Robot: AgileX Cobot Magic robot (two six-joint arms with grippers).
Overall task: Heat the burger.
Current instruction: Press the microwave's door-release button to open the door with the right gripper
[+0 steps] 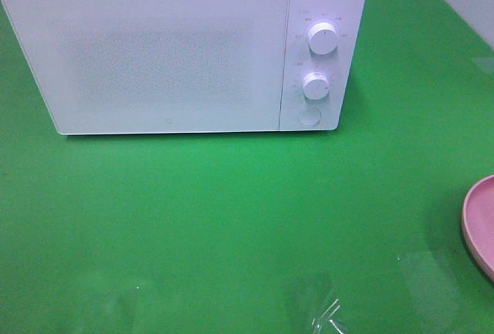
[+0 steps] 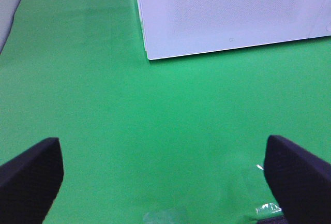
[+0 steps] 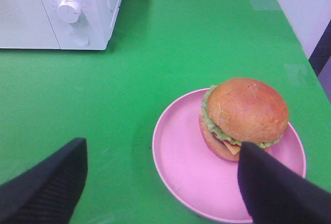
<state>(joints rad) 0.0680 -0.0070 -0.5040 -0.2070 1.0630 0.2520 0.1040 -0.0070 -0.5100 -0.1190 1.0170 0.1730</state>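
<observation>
- While neither arm shows in the high view, both wrist cams show their own jaws: left gripper (image 2: pixel 164 169) spread wide with nothing between the fingers, just bare green table (image 1: pixel 231 210) below.
- right gripper (image 3: pixel 163 177) also spread wide, holding nothing.
- burger (image 3: pixel 243 118) sits upright on a pink plate (image 3: pixel 181 167), off-centre, toward the far rim.
- One right finger (image 3: pixel 274 188) overlaps the burger's near edge in the wrist view; can't tell whether it touches.
- Plate is at the table's right side, well apart from the microwave. High view catches only a sliver of its rim at the right edge, burger out of frame there.
- Microwave stands at the back of the table, door (image 1: pixel 147 60) shut.
- Control panel right of the door: upper knob (image 1: pixel 322 38), lower knob (image 1: pixel 316 86), round button (image 1: pixel 309 116) underneath.
- Reflected light shows on the table near the front edge.
</observation>
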